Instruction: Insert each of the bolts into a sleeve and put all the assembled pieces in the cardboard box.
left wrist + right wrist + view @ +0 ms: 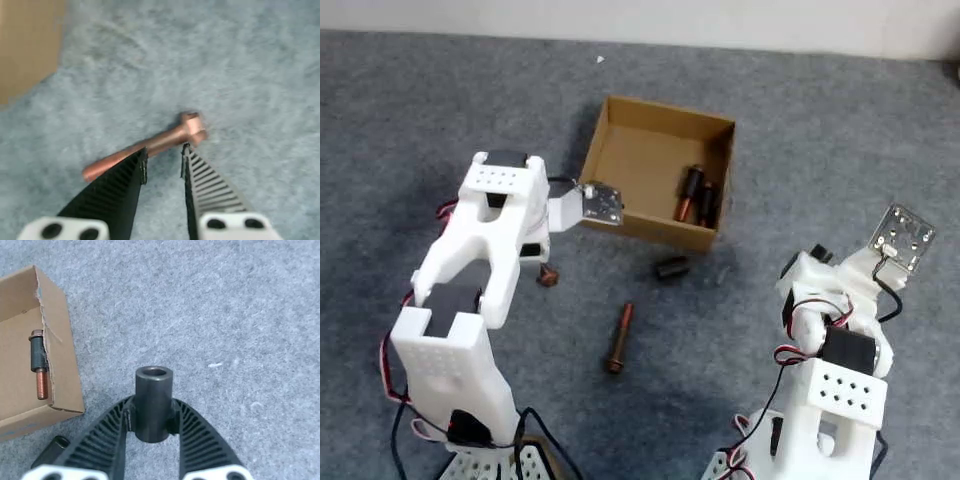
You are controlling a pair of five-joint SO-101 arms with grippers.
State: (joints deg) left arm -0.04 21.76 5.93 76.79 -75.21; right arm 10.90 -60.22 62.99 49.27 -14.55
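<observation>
Near the cardboard box (pixel 640 165), holds left tool (pixel 164 150) apart over a bolt (pixel 170 137). Clamps right tool (pixel 152 410) on a dark sleeve (pixel 154 390).

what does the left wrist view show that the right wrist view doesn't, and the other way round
Left wrist view: a bare bolt lying at the open left tool's tips. Right wrist view: the right tool shut on a dark sleeve, an assembled piece inside the cardboard box, a spare sleeve lying outside it. Both: that box and the grey carpet.
</observation>
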